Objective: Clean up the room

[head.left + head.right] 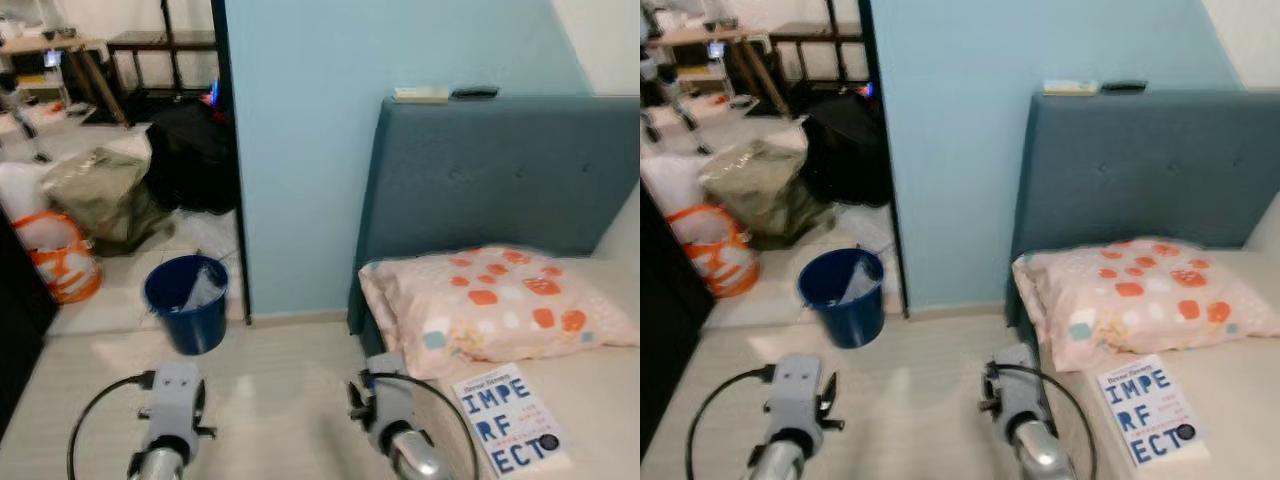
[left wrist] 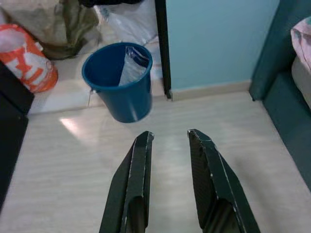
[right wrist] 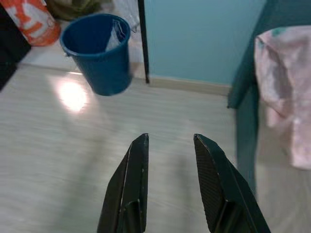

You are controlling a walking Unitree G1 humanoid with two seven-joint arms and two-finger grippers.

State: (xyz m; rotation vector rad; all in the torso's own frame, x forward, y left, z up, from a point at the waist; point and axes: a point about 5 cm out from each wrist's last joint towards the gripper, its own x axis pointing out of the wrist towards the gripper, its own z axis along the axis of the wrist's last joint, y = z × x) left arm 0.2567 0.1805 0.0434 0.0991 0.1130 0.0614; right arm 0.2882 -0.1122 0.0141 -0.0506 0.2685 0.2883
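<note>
While both pincers gape, book (image 1: 511,420) lies right (bedtop).

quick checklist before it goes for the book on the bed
1. Left gripper empty, fingers apart: ok.
2. Right gripper empty, fingers apart: ok.
3. Book lies flat on the bed, cover up, nothing on it: ok.
4. Pillow sits beside the book; whether they touch: cannot tell.
5. Right gripper over the book: not ok, it points at the floor.
6. Blue bucket apart from both grippers: ok.
</note>
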